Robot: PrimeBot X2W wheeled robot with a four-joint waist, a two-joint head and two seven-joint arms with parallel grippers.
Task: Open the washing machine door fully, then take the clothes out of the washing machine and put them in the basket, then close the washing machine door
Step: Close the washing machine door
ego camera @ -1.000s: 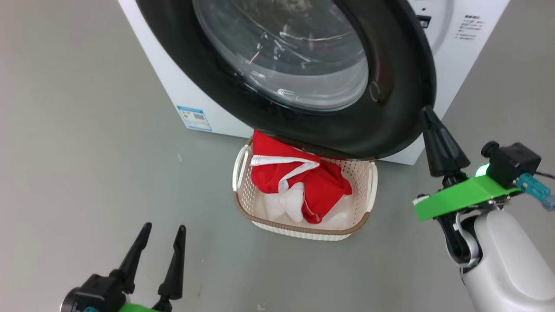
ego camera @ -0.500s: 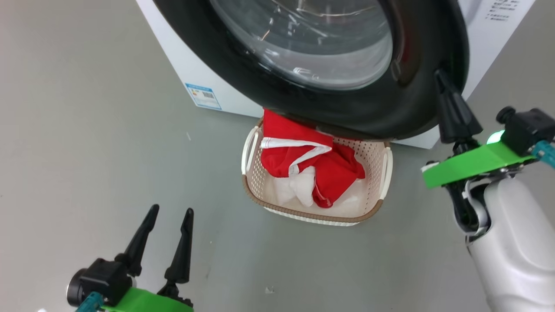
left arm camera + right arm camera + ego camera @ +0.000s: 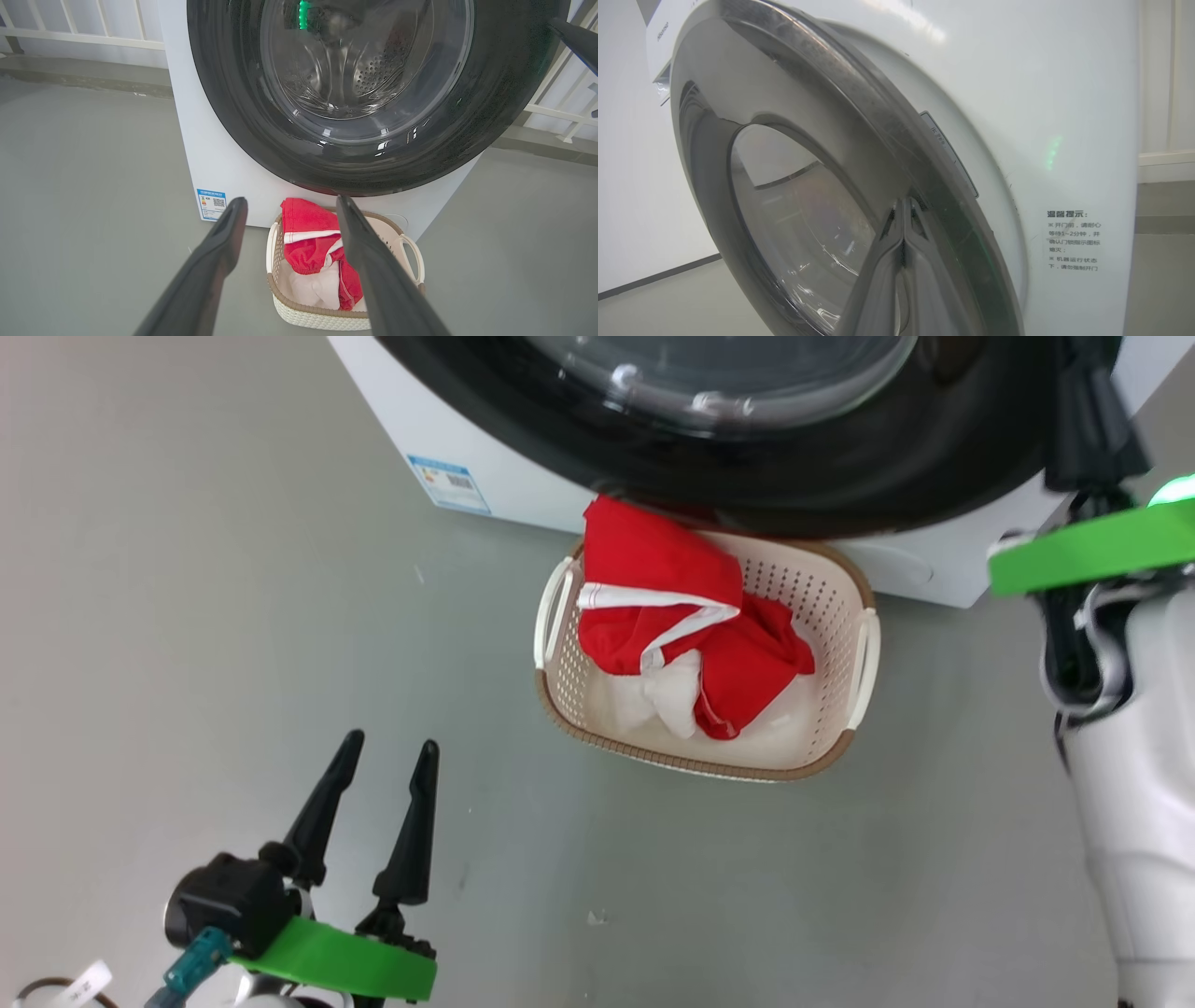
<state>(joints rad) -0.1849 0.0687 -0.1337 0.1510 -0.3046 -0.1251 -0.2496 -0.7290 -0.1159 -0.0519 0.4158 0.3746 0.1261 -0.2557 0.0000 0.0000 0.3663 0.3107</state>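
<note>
floor [image 3: 187,569]: plain grey, smooth, a few pale specks; white railing [image 3: 84,39] behind, in the left wrist view.
washing machine [image 3: 523,485]: white box at the top of the head view; perforated drum [image 3: 373,70] visible through the glass.
washing machine door [image 3: 840,476]: glossy black rim, standing slightly off the white front in the right wrist view.
basket [image 3: 845,751]: on the floor just before the washing machine, below the door's lower rim.
clothes [image 3: 653,560]: red with white trim, lying in the basket, heaped toward its far left corner and rising above the rim there.
in the way: door's lower rim over the basket's far edge from the head camera; one left finger across the basket's right half in the left wrist view.
left gripper [image 3: 391,743]: low at the lower left, well apart from the basket, fingers spread wide with nothing between them, pointing toward the machine.
right gripper [image 3: 903,210]: raised at the door's right edge, fingers pressed together, tips against the door's rim, nothing clamped; pale forearm [image 3: 1139,784] upright beneath a green bracket [image 3: 1092,551].
writing: blue label [image 3: 450,483] on the lower front, with a square code, print too small to read; notice [image 3: 1073,240] headed 温馨提示, smaller lines beneath.
</note>
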